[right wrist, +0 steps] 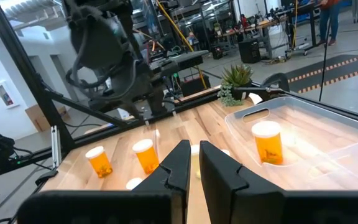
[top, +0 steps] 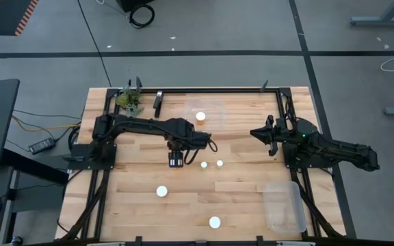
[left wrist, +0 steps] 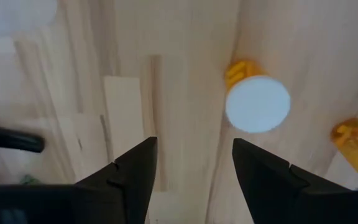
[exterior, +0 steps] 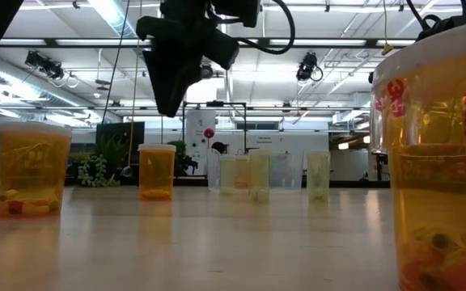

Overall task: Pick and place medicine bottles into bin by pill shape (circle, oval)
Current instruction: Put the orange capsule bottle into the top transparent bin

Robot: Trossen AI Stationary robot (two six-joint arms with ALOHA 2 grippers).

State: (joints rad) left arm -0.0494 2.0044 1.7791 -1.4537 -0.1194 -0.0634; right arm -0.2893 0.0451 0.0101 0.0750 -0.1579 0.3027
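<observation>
Low view: near bottle (exterior: 439,162) cut off by the right edge; left hand (exterior: 186,56) cropped at top, its fingers visible. Left wrist view: second bottle (left wrist: 356,140) cut by the edge, pills inside indistinguishable.

Grey concrete floor (top: 217,27) around the wooden table (top: 142,205), black tape line (top: 183,52) beyond the table, striped hazard marking (top: 24,15) beside it, strip lights (exterior: 112,12) overhead, potted plant (exterior: 97,170) on the table

Five medicine bottles (top: 161,191) showing from above, one of them inside a bin (top: 209,111). Two clear bins, two arms, one green plant (top: 129,100).
</observation>
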